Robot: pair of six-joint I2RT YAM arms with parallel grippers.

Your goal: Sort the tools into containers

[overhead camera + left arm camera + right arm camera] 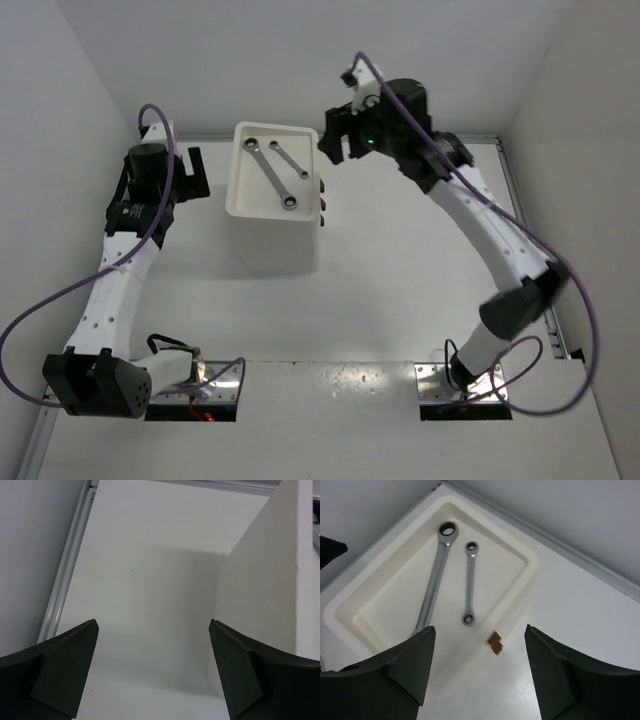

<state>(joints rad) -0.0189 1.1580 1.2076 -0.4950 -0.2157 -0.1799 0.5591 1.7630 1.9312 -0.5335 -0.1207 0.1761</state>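
Note:
The white drawer unit (270,235) stands mid-table, and its recessed tray top (365,605) holds two silver wrenches. The long wrench (272,173) (434,582) lies diagonally beside the short wrench (291,160) (470,582). Small dark brown knobs (325,196) (495,643) show on the unit's right face. My right gripper (335,140) (479,630) hovers open above the unit's right edge with nothing between its fingers. My left gripper (196,172) (152,624) is open and empty, just left of the unit, whose side wall (260,595) fills the right of the left wrist view.
White walls close in the table at the back and on both sides. A metal rail (67,575) runs along the left edge of the table, and another (530,235) runs along the right edge.

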